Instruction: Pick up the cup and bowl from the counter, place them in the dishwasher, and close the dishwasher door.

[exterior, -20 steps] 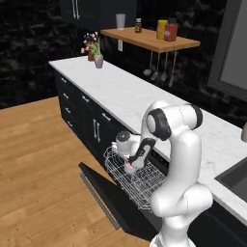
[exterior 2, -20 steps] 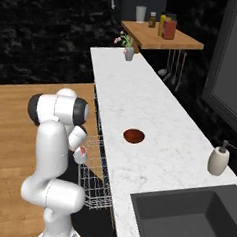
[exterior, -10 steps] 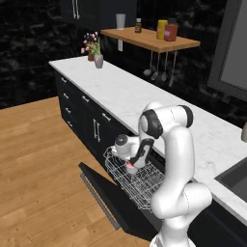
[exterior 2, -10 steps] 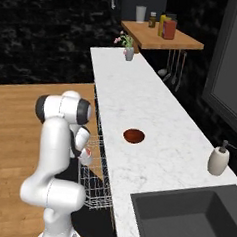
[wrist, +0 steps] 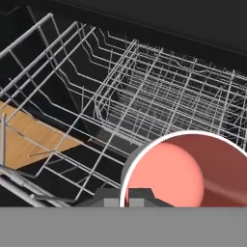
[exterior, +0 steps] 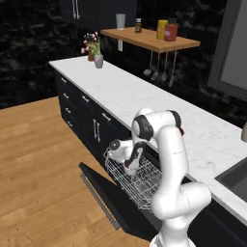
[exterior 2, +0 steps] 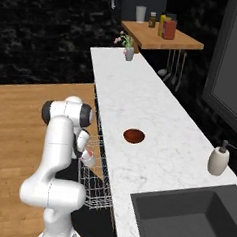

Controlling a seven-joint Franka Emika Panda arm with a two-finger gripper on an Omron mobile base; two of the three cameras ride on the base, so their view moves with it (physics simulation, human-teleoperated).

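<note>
- Fingers pinch the cup point(wrist: 185, 171), so the gripper point(exterior: 129, 166) can lower it into the rack point(exterior: 140, 181).
- Bowl point(exterior 2: 134, 136) waits mid-counter point(exterior 2: 156, 113) (its turn next, probably).

The cup point(wrist: 185, 170) hangs over the wire rack point(exterior: 137, 177), which stands out above the dishwasher door point(exterior: 113, 200). The bowl point(exterior 2: 134, 136) sits on the counter point(exterior 2: 141, 102).

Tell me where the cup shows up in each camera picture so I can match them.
Left base view: cup at centre, in the gripper over the wire rack.
Right base view: cup left of centre, over the rack.
Hand view: cup at lower right.
Shared landmark: the wire rack.
</note>
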